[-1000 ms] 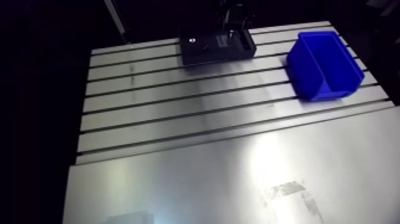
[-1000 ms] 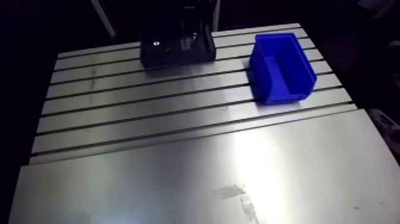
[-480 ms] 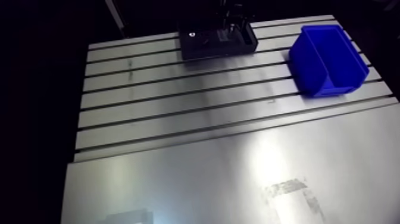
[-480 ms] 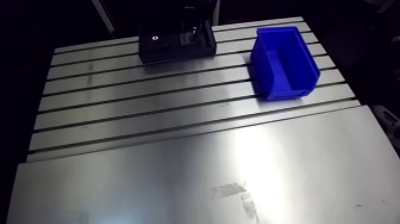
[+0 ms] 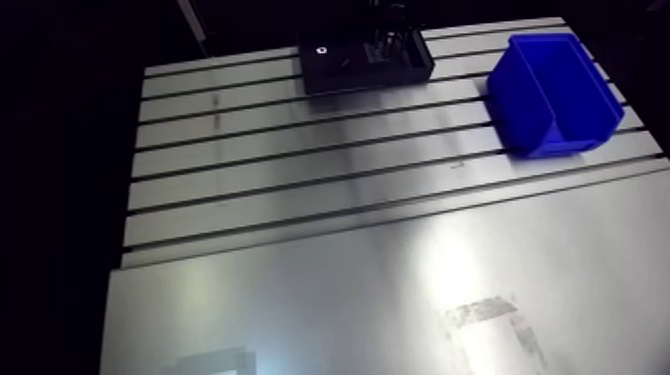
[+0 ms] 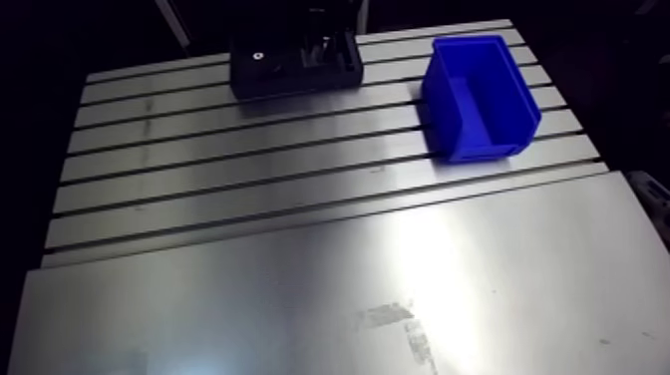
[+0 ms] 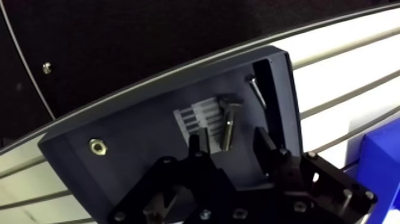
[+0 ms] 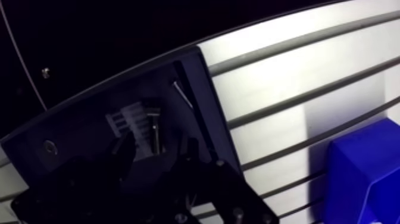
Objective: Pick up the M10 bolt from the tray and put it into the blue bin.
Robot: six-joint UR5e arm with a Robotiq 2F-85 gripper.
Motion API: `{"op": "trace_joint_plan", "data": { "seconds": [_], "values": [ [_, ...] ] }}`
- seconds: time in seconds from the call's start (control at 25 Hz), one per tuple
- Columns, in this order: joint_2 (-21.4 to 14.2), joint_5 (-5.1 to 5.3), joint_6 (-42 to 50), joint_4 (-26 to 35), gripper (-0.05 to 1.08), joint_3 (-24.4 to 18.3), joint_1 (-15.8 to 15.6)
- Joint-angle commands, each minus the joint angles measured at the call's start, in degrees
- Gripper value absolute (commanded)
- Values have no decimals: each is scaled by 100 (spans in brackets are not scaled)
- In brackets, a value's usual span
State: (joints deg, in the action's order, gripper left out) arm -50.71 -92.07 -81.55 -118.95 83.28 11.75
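The gripper (image 7: 230,146) hangs over the tray (image 7: 137,131), jaws wide and holding nothing. Between them the M10 bolt (image 7: 228,122) lies flat on the tray's floor, near its bin-side wall, head pointing away. It looks like stiff, heavy steel (probably slippery), so pinch across the shank mid-length. The blue bin (image 7: 381,164) stands apart, beyond that same wall.

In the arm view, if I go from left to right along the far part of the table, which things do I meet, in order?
Round metal insert in the left part of the black tray → gripper over the right part of that tray → blue bin.
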Motion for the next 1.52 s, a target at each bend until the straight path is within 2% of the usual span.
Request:
{"op": "trace_joint_plan", "data": {
  "seconds": [0.04, 0.36, 0.8, 1.52],
  "values": [
    [58, 1, 3, -2, 53, -18, 20],
    [76, 1, 3, -2, 61, -36, 29],
    [76, 1, 12, -2, 62, -62, 29],
    [85, 10, 56, -2, 76, -62, 29]
  ]
}}
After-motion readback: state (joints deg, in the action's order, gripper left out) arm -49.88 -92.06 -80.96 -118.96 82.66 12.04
